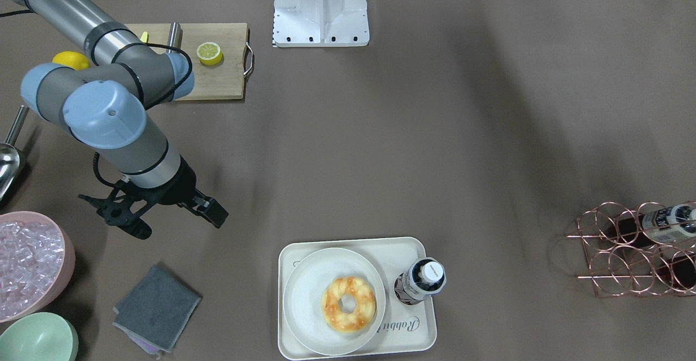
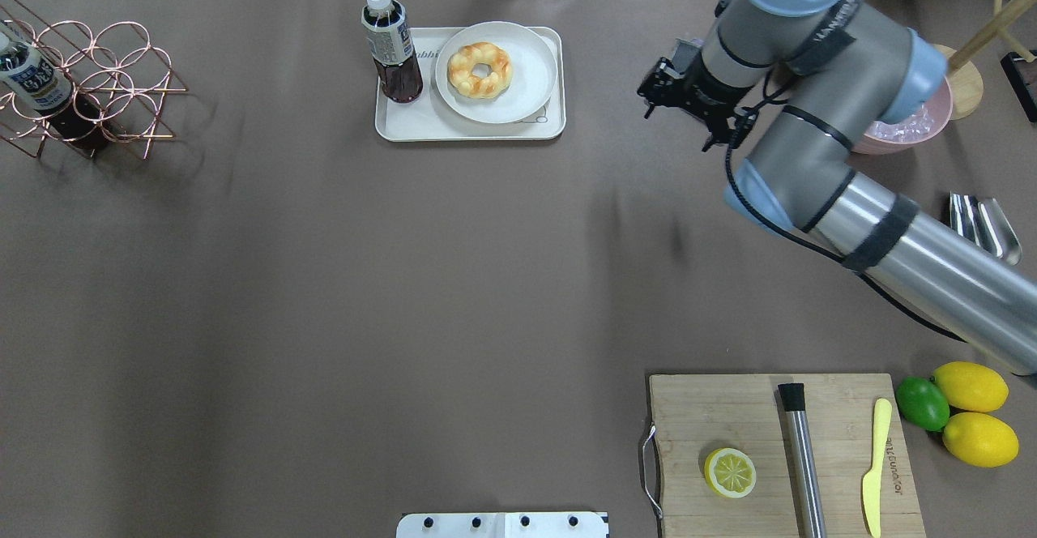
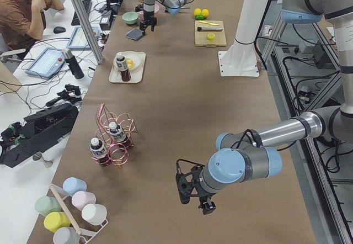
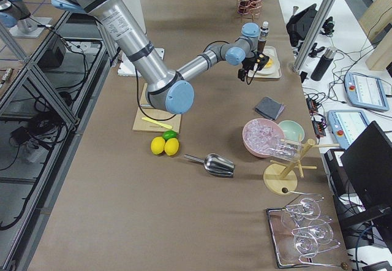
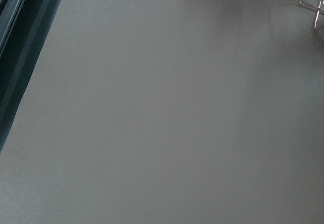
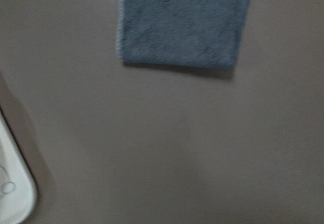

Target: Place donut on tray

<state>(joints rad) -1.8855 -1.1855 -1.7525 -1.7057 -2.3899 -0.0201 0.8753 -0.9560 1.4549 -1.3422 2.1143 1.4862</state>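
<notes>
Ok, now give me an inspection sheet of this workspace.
Surface: brown table cover, smooth.
Job's things: donut lies on a round plate, which sits on the tray.
Clutter: bottle upright on tray beside plate; cutting board with half lemon; grey cloth; bowl of ice; wire rack holding bottles.
Grippers: right gripper open, empty, between cloth and tray; left gripper over bare table, state cannot tell.
Cables: black cable loops at right wrist.
Surroundings: operator seated beside table.

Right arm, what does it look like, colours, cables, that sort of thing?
The right arm has silver metal tubes, grey joint housings with pale blue caps, and black bands around the tubes. A thin black cable loops along it. Its claw is black, with two fingers.
</notes>
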